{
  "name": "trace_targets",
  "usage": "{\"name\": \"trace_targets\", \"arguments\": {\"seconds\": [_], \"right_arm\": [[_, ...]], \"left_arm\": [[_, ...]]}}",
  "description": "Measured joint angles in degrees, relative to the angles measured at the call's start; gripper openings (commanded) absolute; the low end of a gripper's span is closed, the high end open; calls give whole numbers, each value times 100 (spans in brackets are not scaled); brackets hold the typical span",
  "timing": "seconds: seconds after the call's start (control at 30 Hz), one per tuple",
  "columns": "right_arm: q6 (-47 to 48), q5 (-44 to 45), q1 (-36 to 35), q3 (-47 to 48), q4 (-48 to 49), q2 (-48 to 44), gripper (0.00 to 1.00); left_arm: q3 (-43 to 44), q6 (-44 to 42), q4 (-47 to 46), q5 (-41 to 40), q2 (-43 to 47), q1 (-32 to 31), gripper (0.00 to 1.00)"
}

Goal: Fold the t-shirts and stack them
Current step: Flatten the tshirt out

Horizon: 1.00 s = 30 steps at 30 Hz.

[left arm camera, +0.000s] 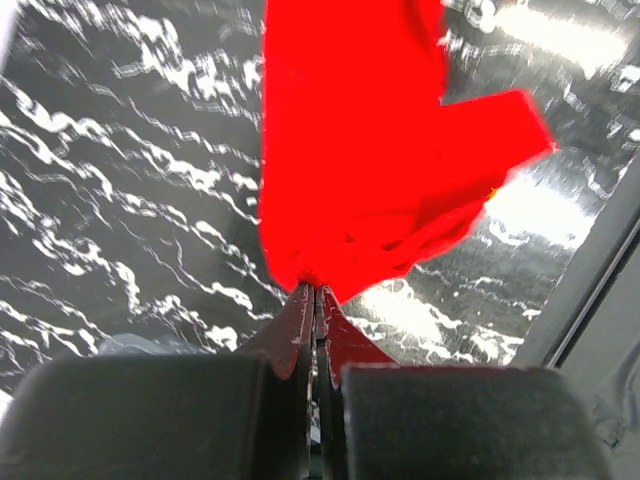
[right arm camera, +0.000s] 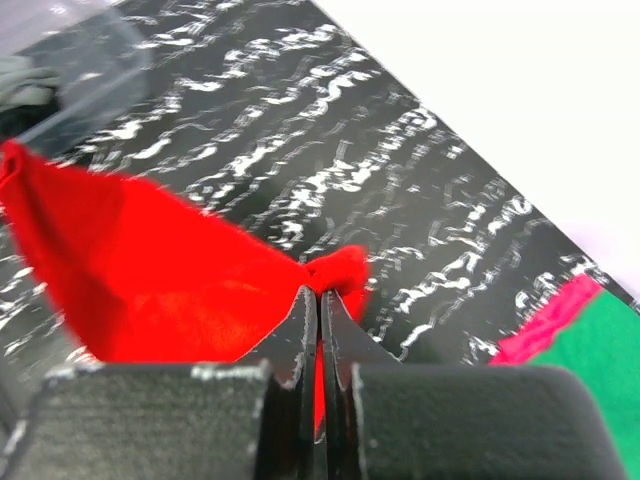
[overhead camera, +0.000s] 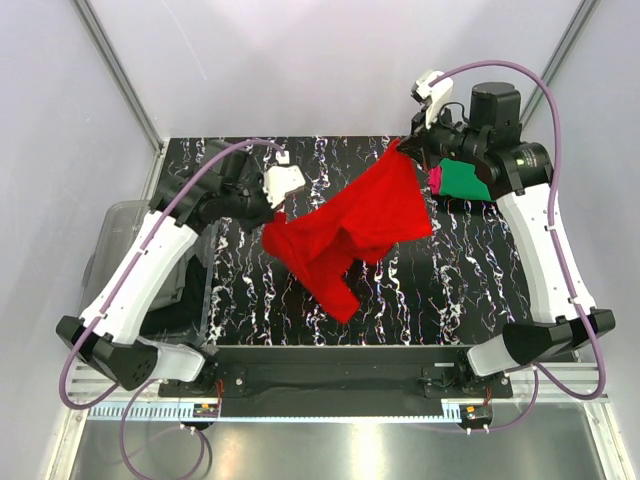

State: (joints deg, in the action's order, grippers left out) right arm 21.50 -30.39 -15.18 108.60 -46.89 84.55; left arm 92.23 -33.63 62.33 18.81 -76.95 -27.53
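Two pinched edges, red t-shirt (overhead camera: pixel 360 222)

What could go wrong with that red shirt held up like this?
The left end effector and right end effector each pinch only a small bit of the red shirt, so it might slip free. It hangs bunched and could land creased. It might also brush the folded green shirt nearby.

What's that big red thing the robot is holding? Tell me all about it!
It is a bright red t-shirt of soft, floppy cloth, unfolded and crumpled. It is stretched over the black marbled table between two pinches: the left gripper shut on one edge, the right gripper on another. A loose part droops toward the near edge.
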Motion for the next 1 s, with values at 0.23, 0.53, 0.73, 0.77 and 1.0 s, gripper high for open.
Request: {"name": "trace_targets", "arguments": {"seconds": [0.23,0.53,0.73,0.77,1.0], "right_arm": [[-326,691,575,-203,597,577,0],[-662,909,1139,-190,809,1867,0],[-811,852,1115,-188,920,2118,0],[-839,841,1115,-168,940,2146,0],[-960,826,1115,-31,1056,2297,0]], "left_arm": [[-1449,-234,-365,-251,-144,535,0],[-1827,-118,-1215,-387,-1349,789,18],[-1567,426,-1609,-715,-2120,992,40],[-1482,514,-1620,-776,-2127,1005,42],[-953,809,-1860,-1176,-1998,603,46]]}}
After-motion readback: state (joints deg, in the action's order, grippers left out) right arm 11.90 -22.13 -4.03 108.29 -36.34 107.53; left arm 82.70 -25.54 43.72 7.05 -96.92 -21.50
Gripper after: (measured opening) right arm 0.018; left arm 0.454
